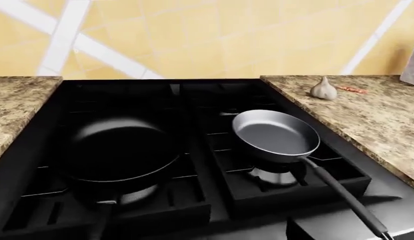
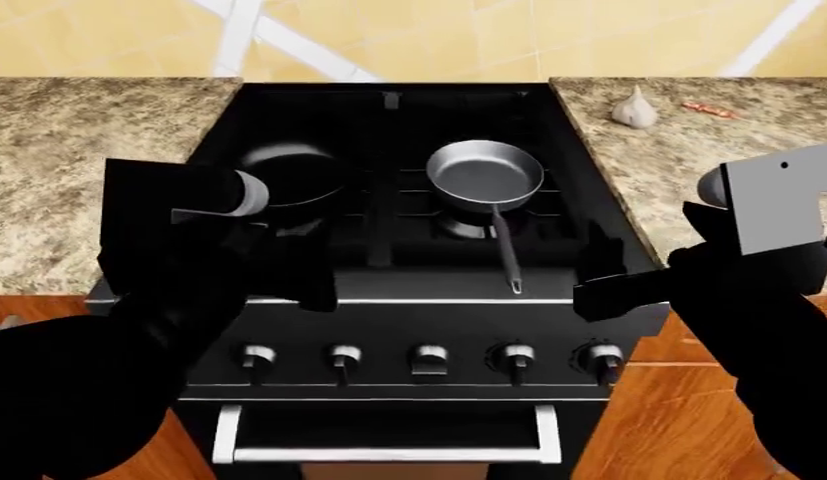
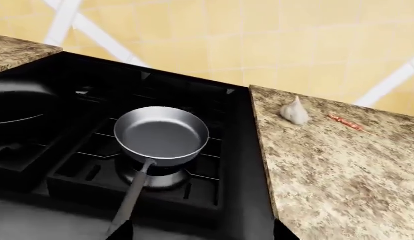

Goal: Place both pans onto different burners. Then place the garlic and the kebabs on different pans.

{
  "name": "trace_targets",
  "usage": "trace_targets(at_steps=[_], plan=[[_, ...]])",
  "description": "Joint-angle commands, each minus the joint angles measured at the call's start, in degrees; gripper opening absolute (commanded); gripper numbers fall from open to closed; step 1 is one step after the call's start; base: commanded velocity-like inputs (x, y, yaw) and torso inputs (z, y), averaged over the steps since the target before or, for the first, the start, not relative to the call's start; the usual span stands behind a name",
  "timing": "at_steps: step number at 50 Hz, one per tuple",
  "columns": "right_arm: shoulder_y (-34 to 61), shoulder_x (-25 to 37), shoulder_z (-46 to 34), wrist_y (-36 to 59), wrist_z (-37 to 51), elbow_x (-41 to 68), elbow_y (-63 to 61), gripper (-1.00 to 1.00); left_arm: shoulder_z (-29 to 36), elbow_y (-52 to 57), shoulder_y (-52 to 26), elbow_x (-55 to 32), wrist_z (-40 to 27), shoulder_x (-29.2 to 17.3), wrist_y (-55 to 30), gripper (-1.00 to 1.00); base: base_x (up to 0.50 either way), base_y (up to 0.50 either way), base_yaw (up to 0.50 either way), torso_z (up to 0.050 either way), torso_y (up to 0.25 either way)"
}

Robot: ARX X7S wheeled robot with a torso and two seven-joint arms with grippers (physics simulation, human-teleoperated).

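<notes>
Granite counter (image 2: 733, 150) holds garlic (image 2: 635, 108) and kebabs (image 2: 711, 109); both pans (image 2: 485, 175) empty.

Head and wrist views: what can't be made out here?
- Black pan: head view, left arm covers its handle and near rim.
- Black pan handle: left wrist view, cut off by the frame edge.
- Left gripper and right gripper: jaws not readable in any view; dark shapes only.
- Kebabs: too small to count chunks.
- Garlic: detail blurred.

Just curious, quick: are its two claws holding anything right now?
Left gripper: cannot tell, too dark.
Right gripper: open, empty.
</notes>
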Motion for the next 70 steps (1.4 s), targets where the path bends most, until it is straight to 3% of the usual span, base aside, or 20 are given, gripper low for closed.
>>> trace_targets(at_steps=[1, 46, 70], plan=[[0.0, 0.2, 0.0, -0.5, -0.4, 0.1, 0.1, 1.0, 0.1, -0.2, -0.1, 0.2, 0.5, 0.1, 0.7, 1.0, -0.28, -0.49, 0.0, 0.0, 0.0], [0.0, 0.6, -0.9, -2.4, -2.7, -2.6, -1.2, 1.0, 1.1, -0.7, -1.4, 0.4, 0.7, 0.0, 0.9, 1.0, -0.04, -0.5, 0.0, 0.0, 0.0], [0.5, 0.9, -1.3, -2.6, -0.8, -1.5, -0.8, 1.0, 1.6, -0.9, -1.9, 0.2, 0.7, -0.1, 1.0, 1.0, 0.16, -0.26, 0.0, 0.0, 0.0]])
